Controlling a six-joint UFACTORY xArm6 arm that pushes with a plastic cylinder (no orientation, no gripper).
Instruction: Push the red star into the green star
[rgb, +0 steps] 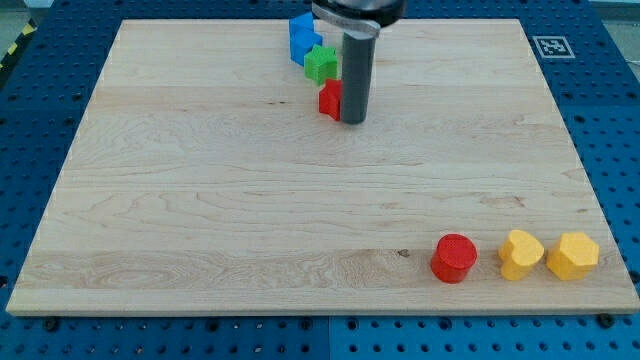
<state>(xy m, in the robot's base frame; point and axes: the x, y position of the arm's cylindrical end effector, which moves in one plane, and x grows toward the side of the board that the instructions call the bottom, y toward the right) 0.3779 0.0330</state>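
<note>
The red star (328, 98) lies near the view's top centre of the wooden board (200, 200), partly hidden by my rod. The green star (320, 64) sits just above it, touching or nearly touching. My tip (353, 120) rests against the red star's right side, slightly below it. A blue block (301, 38), shape unclear, lies directly above and left of the green star, touching it.
A red cylinder (454, 258), a yellow heart-like block (520, 254) and a yellow hexagon (572, 256) stand in a row at the view's bottom right. The board's top edge is close behind the blue block.
</note>
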